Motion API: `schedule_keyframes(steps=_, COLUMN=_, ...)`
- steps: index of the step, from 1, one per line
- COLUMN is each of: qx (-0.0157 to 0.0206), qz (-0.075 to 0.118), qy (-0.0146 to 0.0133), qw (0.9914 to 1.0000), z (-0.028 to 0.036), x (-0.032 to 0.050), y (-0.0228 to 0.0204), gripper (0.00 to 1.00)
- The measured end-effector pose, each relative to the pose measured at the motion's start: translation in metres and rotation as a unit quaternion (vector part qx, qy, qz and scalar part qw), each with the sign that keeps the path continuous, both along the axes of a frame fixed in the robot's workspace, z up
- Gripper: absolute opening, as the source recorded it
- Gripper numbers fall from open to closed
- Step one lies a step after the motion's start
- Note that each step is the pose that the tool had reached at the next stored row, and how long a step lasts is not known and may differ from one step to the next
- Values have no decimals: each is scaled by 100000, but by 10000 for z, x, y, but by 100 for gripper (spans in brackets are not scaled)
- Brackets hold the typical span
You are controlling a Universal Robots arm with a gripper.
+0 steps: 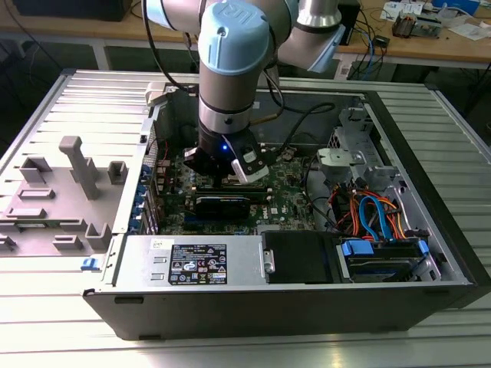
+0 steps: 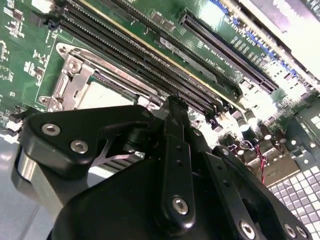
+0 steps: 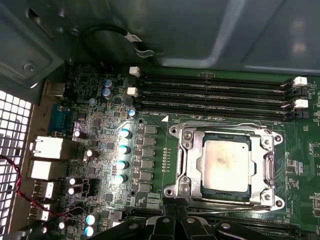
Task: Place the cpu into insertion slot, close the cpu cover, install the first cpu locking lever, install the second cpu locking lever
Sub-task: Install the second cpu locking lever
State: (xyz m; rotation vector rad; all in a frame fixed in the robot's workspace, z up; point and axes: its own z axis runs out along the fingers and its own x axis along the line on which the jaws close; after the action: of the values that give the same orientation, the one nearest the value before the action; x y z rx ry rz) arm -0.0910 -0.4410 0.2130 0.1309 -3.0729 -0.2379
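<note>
Exterior view first: the light-blue and grey robot arm (image 1: 232, 54) reaches down into the open black computer case (image 1: 430, 230) at the frame's centre, and its black pincer (image 1: 222, 175) hangs low over the green motherboard (image 1: 288, 203). The case lies on a ribbed silver metal surface (image 1: 46, 307). The pincer is clenched.

Second wrist view: the pincer's black linkage covers the lower half of the frame. Above it, at centre left, a corner of the thin silver metal cpu cover (image 2: 75, 75) shows beside long black memory slots (image 2: 145, 55).

First wrist view: the small square cpu with a dull silver-grey top (image 3: 225, 161) sits in the silver-rimmed square insertion slot (image 3: 226, 206) at lower right of the frame. The windowed cover lies flat around the chip. The pincer (image 3: 177, 222) is at the bottom edge, just below the socket.
</note>
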Motion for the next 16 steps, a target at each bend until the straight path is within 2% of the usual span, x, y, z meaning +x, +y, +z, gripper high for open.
schedule_keyframes(steps=5, qx=156, qz=7, qy=6, qw=100000, z=-2, x=-15, y=-1, gripper=11)
schedule_keyframes(steps=7, qx=482, qz=6, qy=11, qw=99999, z=-10, x=-18, y=-2, gripper=11)
schedule_keyframes(steps=9, qx=1019, qz=1, qy=4, qw=99995, z=-15, x=-20, y=-1, gripper=11)
schedule_keyframes(steps=10, qx=1135, qz=6, qy=9, qw=99994, z=-16, x=-20, y=-1, gripper=11)
schedule_keyframes(steps=15, qx=1283, qz=7, qy=13, qw=99992, z=-47, x=-22, y=-10, gripper=11)
schedule_keyframes(steps=16, qx=1416, qz=18, qy=14, qw=99990, z=-56, x=-22, y=-11, gripper=11)
